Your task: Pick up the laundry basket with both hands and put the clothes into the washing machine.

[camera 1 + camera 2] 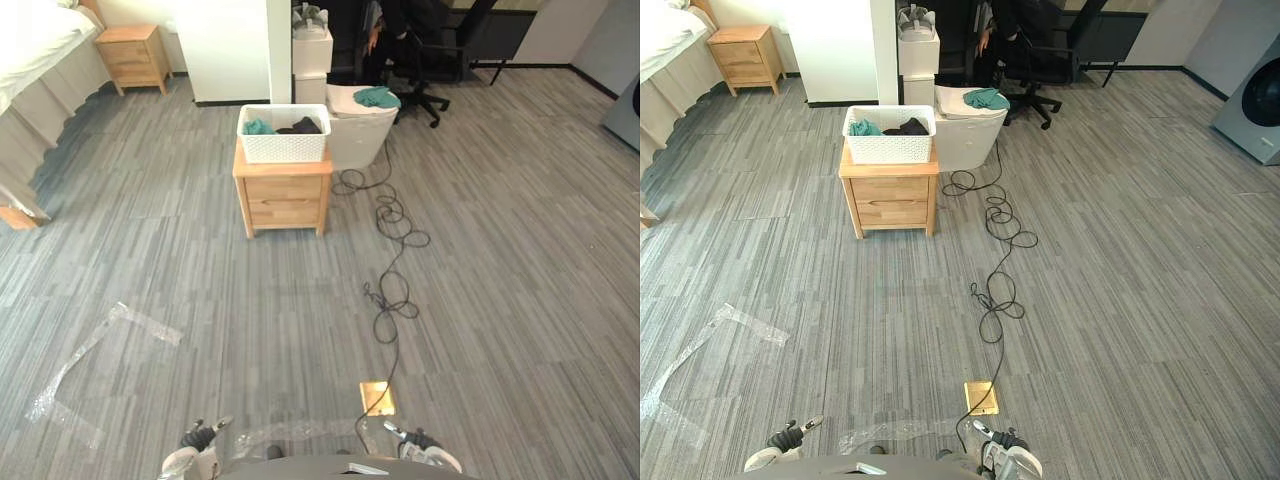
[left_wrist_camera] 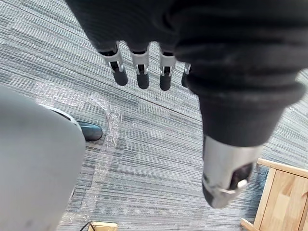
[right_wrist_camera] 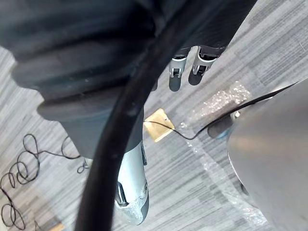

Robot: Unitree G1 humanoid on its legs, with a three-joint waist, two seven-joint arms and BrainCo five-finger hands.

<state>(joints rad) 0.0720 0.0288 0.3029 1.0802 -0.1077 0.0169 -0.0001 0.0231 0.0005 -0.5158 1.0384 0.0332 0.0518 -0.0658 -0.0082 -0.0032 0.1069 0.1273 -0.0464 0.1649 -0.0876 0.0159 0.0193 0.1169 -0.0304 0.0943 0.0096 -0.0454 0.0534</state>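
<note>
A white laundry basket stands on a small wooden nightstand several steps ahead, left of centre. Teal and dark clothes lie inside it. The grey washing machine shows at the far right edge of the room. My left hand hangs over the carpet with straight fingers and holds nothing. My right hand also hangs low at my side, fingers straight and empty. Both hands are far from the basket.
A white bin with a teal cloth on top stands just behind the nightstand. A person sits on a black office chair beyond it. A bed and a second nightstand stand at far left. Clear tape and a brass floor socket mark the carpet.
</note>
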